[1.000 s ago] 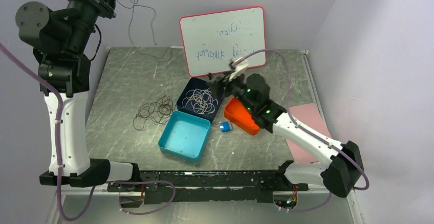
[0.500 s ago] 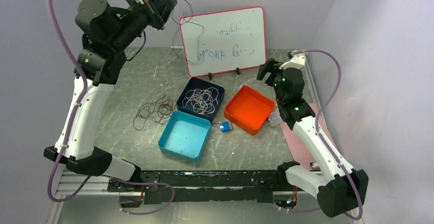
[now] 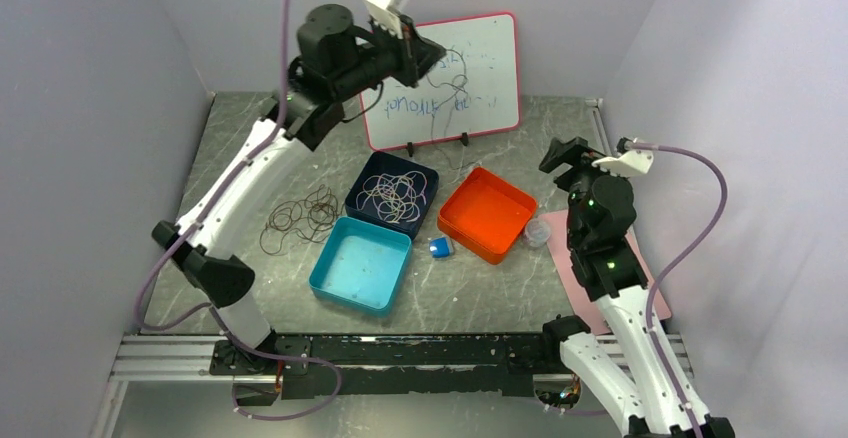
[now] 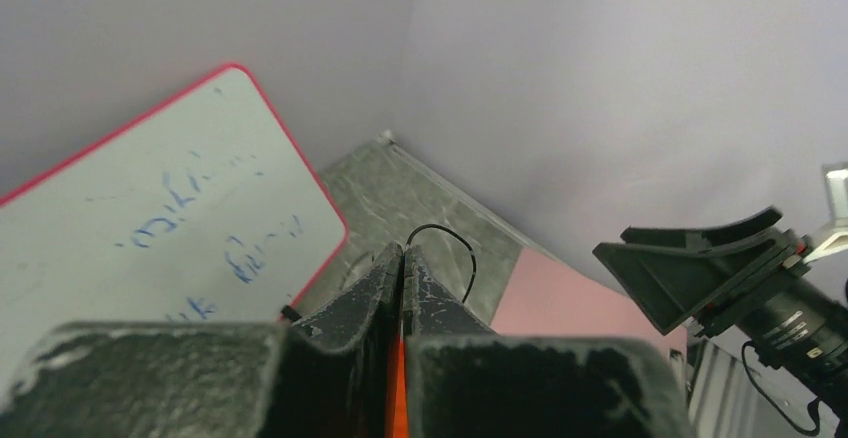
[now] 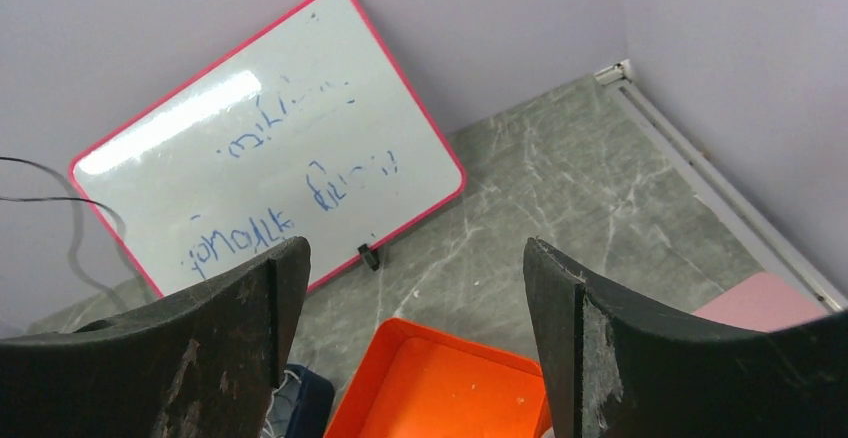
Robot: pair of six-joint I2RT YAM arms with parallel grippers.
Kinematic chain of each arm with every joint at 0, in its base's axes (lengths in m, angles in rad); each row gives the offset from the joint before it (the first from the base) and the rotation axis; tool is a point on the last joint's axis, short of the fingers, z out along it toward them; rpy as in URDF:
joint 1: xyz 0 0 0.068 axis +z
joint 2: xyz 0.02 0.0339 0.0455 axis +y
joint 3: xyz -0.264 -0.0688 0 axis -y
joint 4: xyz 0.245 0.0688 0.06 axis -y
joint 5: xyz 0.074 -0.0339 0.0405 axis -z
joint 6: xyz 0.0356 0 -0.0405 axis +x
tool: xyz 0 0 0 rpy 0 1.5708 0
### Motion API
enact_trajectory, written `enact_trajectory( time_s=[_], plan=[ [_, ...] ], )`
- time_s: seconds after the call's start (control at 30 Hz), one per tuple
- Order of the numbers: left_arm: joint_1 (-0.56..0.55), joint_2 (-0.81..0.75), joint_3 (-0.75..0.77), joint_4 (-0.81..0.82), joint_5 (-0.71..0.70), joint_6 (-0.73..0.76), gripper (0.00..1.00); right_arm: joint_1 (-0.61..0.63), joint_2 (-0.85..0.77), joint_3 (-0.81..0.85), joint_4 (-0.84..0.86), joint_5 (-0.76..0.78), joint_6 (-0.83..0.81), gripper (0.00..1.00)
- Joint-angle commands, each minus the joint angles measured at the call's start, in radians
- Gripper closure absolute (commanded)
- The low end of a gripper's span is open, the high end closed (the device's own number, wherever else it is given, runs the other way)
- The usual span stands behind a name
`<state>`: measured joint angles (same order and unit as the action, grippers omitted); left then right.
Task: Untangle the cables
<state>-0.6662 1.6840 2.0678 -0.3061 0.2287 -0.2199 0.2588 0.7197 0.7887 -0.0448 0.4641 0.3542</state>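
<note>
My left gripper [image 3: 432,59] is raised in front of the whiteboard, shut on a thin dark cable [image 3: 447,88] that dangles toward the table. In the left wrist view the jaws [image 4: 402,250] are pressed together, with a black cable loop [image 4: 452,234] curling out past the tips. A loose pile of dark cables [image 3: 300,218] lies on the table at the left. Whitish cables [image 3: 392,194] are curled inside the navy box [image 3: 359,195]. My right gripper [image 3: 562,153] hangs open and empty above the table's right side, its jaws [image 5: 415,248] wide apart to the right of the orange box [image 5: 450,388].
The whiteboard [image 3: 480,48] leans at the back. An empty teal box [image 3: 360,263] and orange box [image 3: 487,213] flank the navy one. A small blue object [image 3: 440,248], a clear cup [image 3: 537,232] and a pink sheet [image 3: 585,268] sit at the right.
The left arm has swung from the far left corner rightward to the whiteboard, carrying the dark cable. The right arm has drawn back from the boxes to the right and risen.
</note>
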Motion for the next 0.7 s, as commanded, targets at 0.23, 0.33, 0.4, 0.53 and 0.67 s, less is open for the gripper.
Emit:
enact_trajectory(
  time_s=[0.23, 0.33, 0.4, 0.53, 0.67],
  plan=[
    [-0.103, 0.091, -0.042, 0.103, 0.087, 0.000, 0.93, -0.007, -0.075, -0.015, -0.093, 0.124, -0.046, 0.18],
    [-0.120, 0.103, -0.075, 0.110, 0.099, -0.003, 0.93, -0.007, -0.073, -0.018, -0.092, 0.129, -0.042, 0.18],
    [-0.129, 0.109, -0.089, 0.109, 0.099, 0.001, 0.93, -0.006, -0.073, -0.022, -0.090, 0.128, -0.038, 0.18],
    [-0.140, 0.109, -0.106, 0.107, 0.092, 0.008, 0.93, -0.007, -0.069, -0.031, -0.090, 0.122, -0.031, 0.18],
    [-0.142, 0.106, -0.148, 0.123, 0.096, 0.002, 0.93, -0.007, -0.062, -0.034, -0.088, 0.112, -0.024, 0.18]
  ],
)
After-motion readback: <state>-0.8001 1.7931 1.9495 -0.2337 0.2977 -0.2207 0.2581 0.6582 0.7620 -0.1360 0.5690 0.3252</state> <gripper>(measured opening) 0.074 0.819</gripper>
